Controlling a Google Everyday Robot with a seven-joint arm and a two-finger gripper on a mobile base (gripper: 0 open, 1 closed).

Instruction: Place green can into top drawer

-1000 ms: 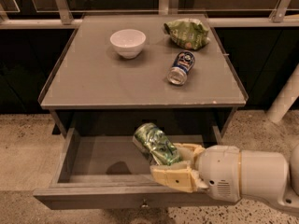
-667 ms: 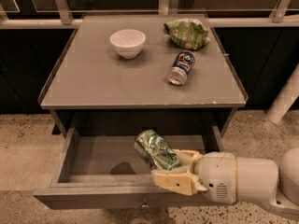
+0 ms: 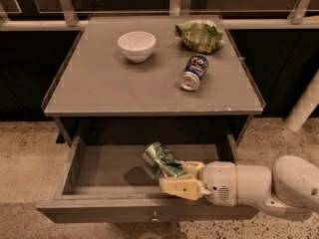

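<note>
The green can (image 3: 160, 160) is shiny green with white print, tilted with its silver top pointing up and left. It is held inside the open top drawer (image 3: 107, 169), a wide shallow grey drawer pulled out under the table, with a small metal knob (image 3: 155, 216) on its front panel. My gripper (image 3: 178, 177) comes in from the right on a white arm and is shut on the can's lower end, with the can low over the drawer floor.
On the grey table top (image 3: 99, 83) stand a white bowl (image 3: 136, 46), a wrinkly green snack bag (image 3: 199, 35) and a dark blue can (image 3: 194, 72) lying on its side. A white post (image 3: 303, 107) stands at the right. Speckled floor lies around the cabinet.
The gripper with the green can has moved a little lower and to the left inside the drawer. The things on the table have not moved.
</note>
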